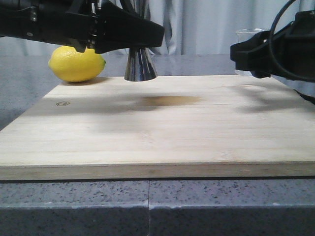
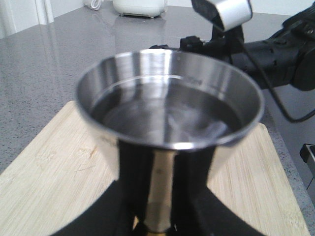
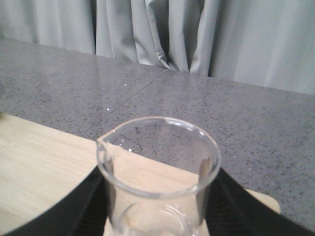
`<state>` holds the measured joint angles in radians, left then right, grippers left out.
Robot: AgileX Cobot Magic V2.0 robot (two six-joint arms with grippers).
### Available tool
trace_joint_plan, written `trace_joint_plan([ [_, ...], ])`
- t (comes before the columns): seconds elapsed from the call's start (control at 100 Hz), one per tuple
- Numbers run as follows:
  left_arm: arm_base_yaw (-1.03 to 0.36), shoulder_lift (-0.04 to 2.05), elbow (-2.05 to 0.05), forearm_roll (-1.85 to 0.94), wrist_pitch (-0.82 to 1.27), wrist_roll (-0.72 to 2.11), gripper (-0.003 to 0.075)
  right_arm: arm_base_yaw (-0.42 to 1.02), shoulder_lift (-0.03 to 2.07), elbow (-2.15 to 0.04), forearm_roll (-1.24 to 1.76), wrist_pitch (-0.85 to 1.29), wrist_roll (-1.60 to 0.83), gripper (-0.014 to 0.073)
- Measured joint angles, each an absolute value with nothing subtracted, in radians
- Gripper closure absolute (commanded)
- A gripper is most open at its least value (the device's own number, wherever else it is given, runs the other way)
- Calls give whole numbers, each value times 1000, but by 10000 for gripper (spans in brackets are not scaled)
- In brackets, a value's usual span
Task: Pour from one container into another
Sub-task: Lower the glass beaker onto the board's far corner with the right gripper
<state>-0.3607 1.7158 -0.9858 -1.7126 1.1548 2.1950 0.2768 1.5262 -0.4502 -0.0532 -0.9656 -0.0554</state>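
The steel jigger (image 2: 167, 103) stands upright with clear liquid in its top cup. My left gripper (image 2: 155, 216) is shut on its narrow waist, just above the gold band (image 2: 153, 229). In the front view only the jigger's lower cone (image 1: 140, 66) shows below the left gripper (image 1: 140, 39), near the board's far edge. The clear glass beaker (image 3: 158, 167) is upright and looks empty, its lip pointing toward the board. My right gripper (image 3: 157, 211) is shut on its sides. The front view shows the beaker's rim (image 1: 246, 33) above the right gripper (image 1: 246, 51).
A yellow lemon (image 1: 76, 64) lies at the far left corner of the wooden board (image 1: 157, 142). A brownish patch (image 1: 170, 101) marks the board near the jigger. Grey stone counter (image 1: 147, 206) surrounds the board. White appliances (image 2: 140, 6) stand far off.
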Motion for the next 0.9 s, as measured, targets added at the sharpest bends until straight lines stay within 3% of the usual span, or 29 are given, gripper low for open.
trace_joint_plan([
  [0.9, -361, 1716, -986, -1711, 1155, 2195, 661, 241, 1662, -450, 32, -1096, -126, 338],
])
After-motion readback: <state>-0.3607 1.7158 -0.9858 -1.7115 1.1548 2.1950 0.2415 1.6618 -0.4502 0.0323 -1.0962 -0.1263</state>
